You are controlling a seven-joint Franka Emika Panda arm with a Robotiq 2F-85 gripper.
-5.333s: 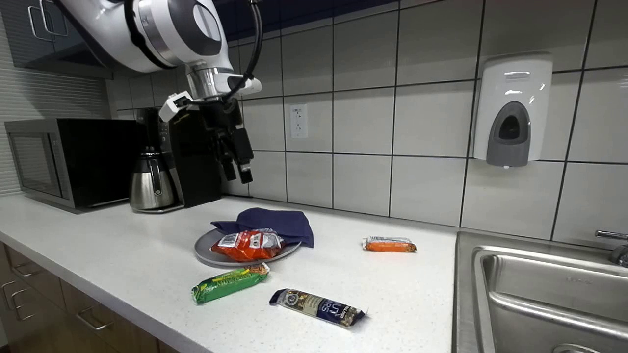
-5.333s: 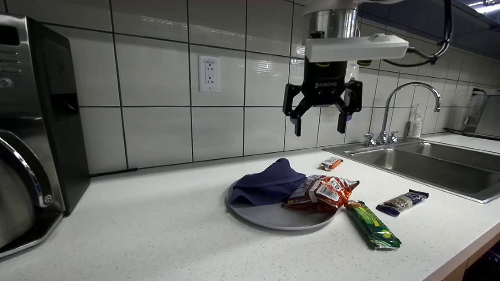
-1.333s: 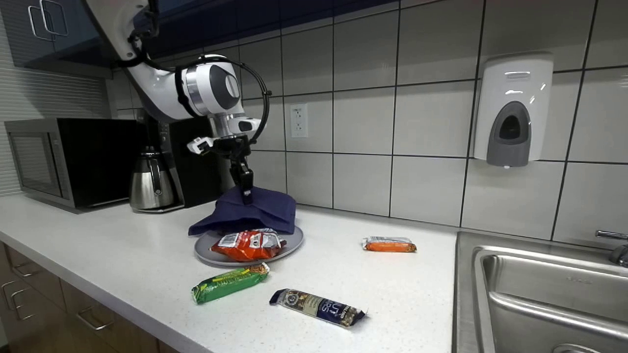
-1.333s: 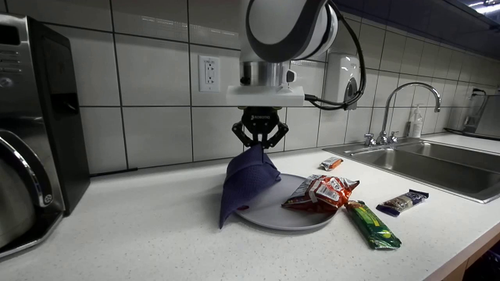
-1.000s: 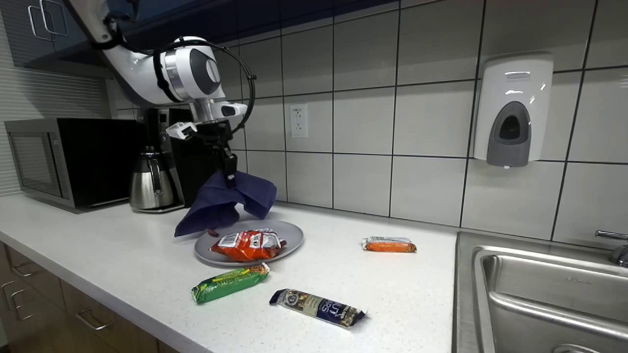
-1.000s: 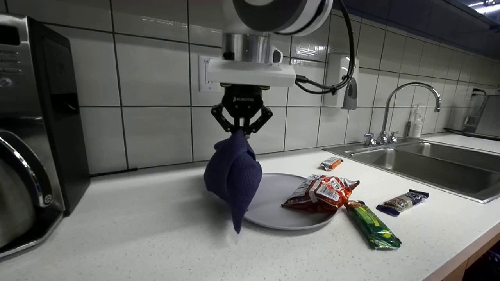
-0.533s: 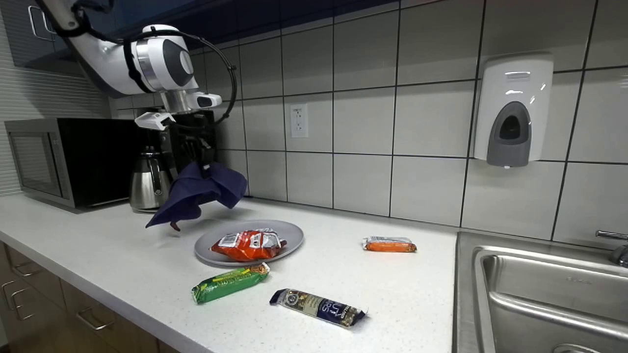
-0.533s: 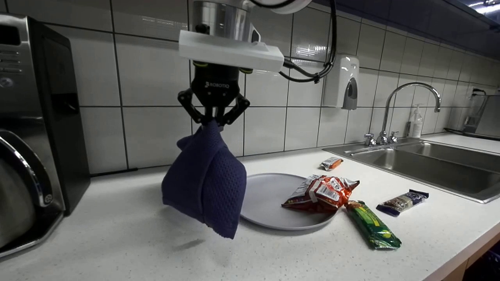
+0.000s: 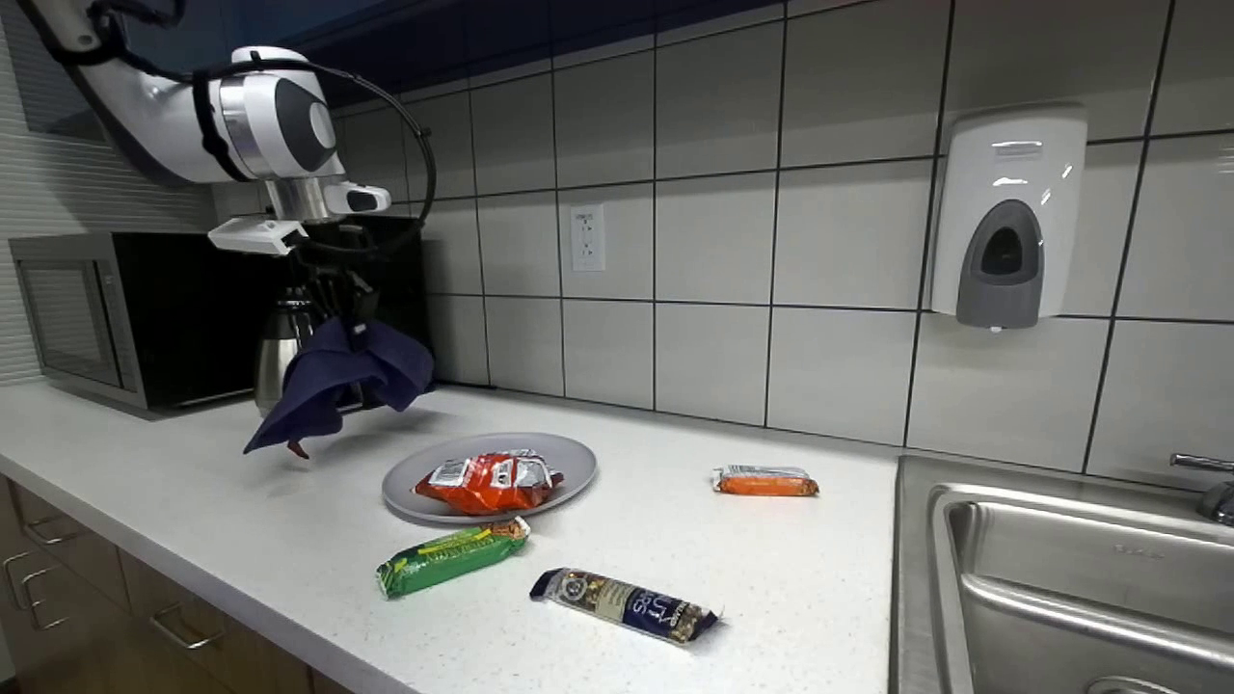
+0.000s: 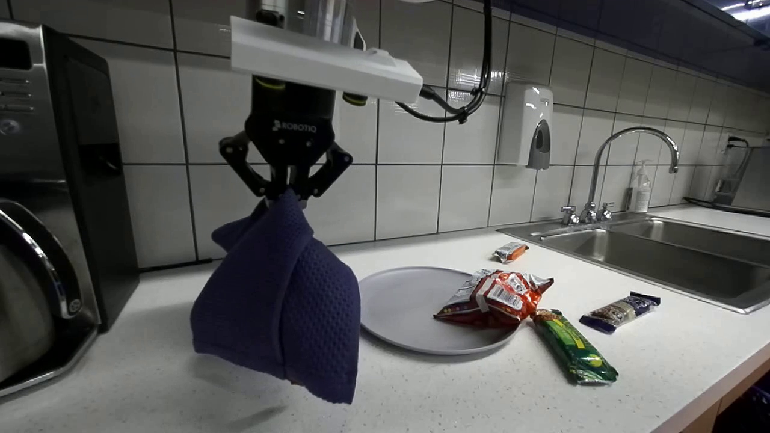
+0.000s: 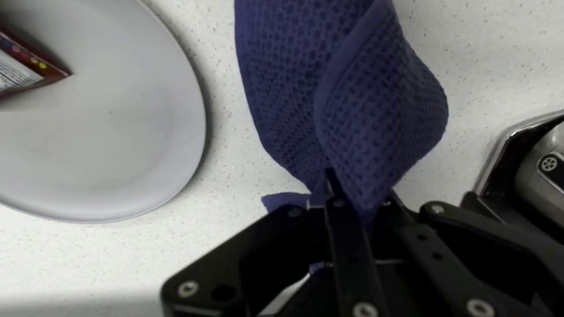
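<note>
My gripper (image 10: pixel 286 195) is shut on a dark blue cloth (image 10: pixel 271 300), pinching it near its top. The cloth drapes down in folds above the counter, between the grey plate (image 10: pixel 397 313) and the coffee maker (image 10: pixel 90 180). In the wrist view the cloth (image 11: pixel 352 101) fans out from between the fingertips. A small red tip (image 9: pixel 298 449) pokes out beneath its lower edge in an exterior view; what it belongs to is hidden. On the plate lies a shiny red snack bag (image 9: pixel 487 482), apart from the gripper.
A green-wrapped bar (image 9: pixel 453 557) touches or nearly touches the plate. Farther off lie a dark blue bar (image 9: pixel 627 605) and an orange bar (image 9: pixel 766 480), near the steel sink (image 9: pixel 1060 578). The carafe (image 9: pixel 275 361) and microwave (image 9: pixel 145 318) stand behind the cloth.
Several seconds ago the gripper was open above the plate, where the cloth lay. It shut on the cloth, lifted it and carried it off the plate toward the coffee maker.
</note>
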